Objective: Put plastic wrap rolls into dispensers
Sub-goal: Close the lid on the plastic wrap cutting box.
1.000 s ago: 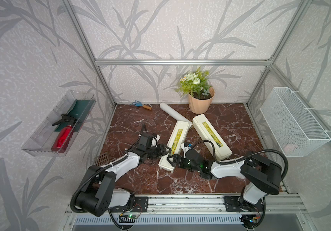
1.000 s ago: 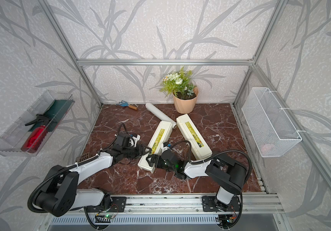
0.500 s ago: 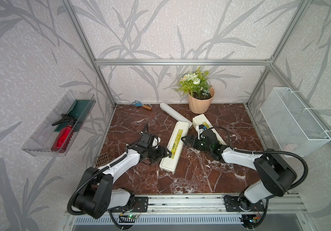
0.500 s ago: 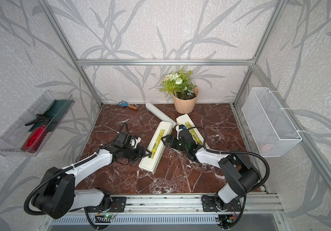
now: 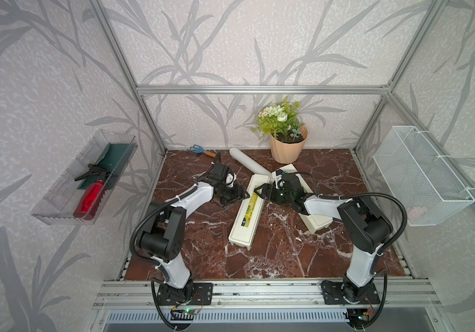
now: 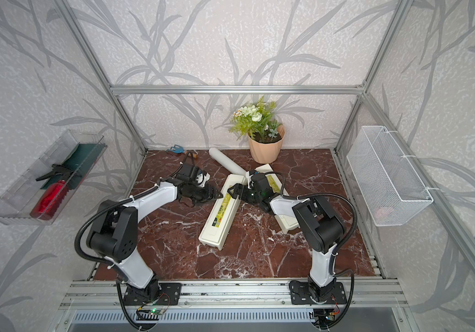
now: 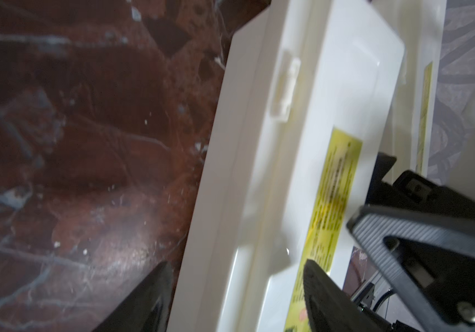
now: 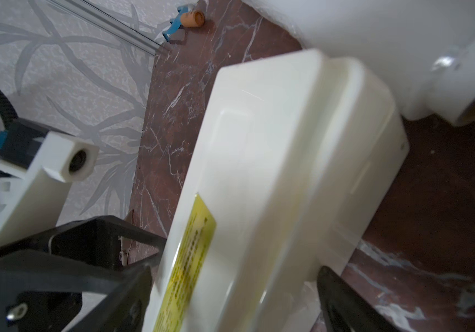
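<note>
A: Where is the roll?
B: The roll (image 5: pixel 247 161) lies bare on the counter (image 5: pixel 273 258) near the back edge. It is slanted, with its near end just beside the far end of a dispenser (image 5: pixel 243 221). That dispenser lies aslant mid-counter, label up.
A: And the grippers?
B: The left gripper (image 5: pixel 246 196) is spread, its fingers (image 7: pixel 150 299) either side of that dispenser's long edge. The right gripper (image 5: pixel 260 191) faces it, also spread, straddling the box's width. Whether it presses is unclear.
A: The other dispenser (image 5: pixel 318 222)?
B: Toward the right edge, partly under the right arm.
</note>
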Controlling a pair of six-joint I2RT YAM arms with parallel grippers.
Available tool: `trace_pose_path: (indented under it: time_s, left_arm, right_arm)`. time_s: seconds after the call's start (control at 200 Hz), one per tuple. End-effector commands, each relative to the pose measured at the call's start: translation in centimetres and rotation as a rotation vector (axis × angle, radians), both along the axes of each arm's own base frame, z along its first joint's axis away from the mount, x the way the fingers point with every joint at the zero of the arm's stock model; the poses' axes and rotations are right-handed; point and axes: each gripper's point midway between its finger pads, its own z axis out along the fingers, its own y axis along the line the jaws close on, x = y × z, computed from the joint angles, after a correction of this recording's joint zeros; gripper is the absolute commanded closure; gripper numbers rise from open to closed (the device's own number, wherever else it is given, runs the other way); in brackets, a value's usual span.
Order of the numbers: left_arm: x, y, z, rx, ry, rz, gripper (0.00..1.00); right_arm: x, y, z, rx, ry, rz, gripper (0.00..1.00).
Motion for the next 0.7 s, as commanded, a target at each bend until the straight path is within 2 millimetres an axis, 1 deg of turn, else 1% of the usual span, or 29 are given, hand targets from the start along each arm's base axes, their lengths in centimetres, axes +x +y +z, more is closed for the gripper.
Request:
trace_pose_path:
  time_s: [0.0, 0.045, 0.11, 0.19, 0.28, 0.34, 0.395, 0.435, 0.48, 0.55, 0.645, 0.695]
  left_arm:
    - [1.1, -0.7, -1.1, -0.015, 0.020, -0.037, 0.28]
    - [0.9, -1.1, -1.7, -0.032, 0.040, -0.041, 0.29]
    - [0.4, -0.8, -2.5, -0.025, 0.048, -0.031, 0.29]
    - [-0.8, -0.5, -3.2, -0.031, 0.060, -0.023, 0.29]
    - [-2.3, -0.6, -3.8, -0.075, 0.081, 0.005, 0.31]
    - [-2.9, -0.4, -4.3, -0.079, 0.084, 0.020, 0.31]
    - [-3.0, 0.1, -4.8, -0.056, 0.087, 0.032, 0.31]
    - [-2.4, 0.7, -4.7, -0.048, 0.078, 0.047, 0.30]
    - [-1.2, 1.4, -4.4, -0.046, 0.061, 0.071, 0.29]
    - [1.4, 2.3, -2.8, -0.057, 0.006, 0.099, 0.29]
    - [4.3, 2.8, -1.0, -0.038, -0.051, 0.082, 0.28]
    - [5.5, 2.8, -0.7, -0.025, -0.055, 0.073, 0.28]
  right_arm:
    - [0.8, 0.3, 0.1, 0.011, -0.003, 0.032, 0.14]
    - [0.9, 0.7, -0.2, 0.025, 0.008, 0.056, 0.18]
    - [1.3, 1.5, -0.8, 0.057, 0.027, 0.083, 0.22]
    - [1.8, 2.6, -1.0, 0.105, 0.037, 0.105, 0.27]
    - [2.1, 3.7, -1.2, 0.137, 0.051, 0.136, 0.35]
    - [2.2, 4.2, -1.4, 0.143, 0.063, 0.149, 0.39]
    - [2.1, 4.3, -2.0, 0.131, 0.082, 0.155, 0.40]
    - [2.0, 4.3, -2.2, 0.128, 0.088, 0.156, 0.40]
    - [2.0, 4.2, -2.3, 0.123, 0.088, 0.156, 0.40]
    - [2.2, 4.0, -1.8, 0.112, 0.061, 0.152, 0.38]
    - [3.3, 3.5, -0.7, 0.112, 0.029, 0.118, 0.36]
    - [3.9, 3.3, -0.4, 0.114, 0.017, 0.095, 0.35]
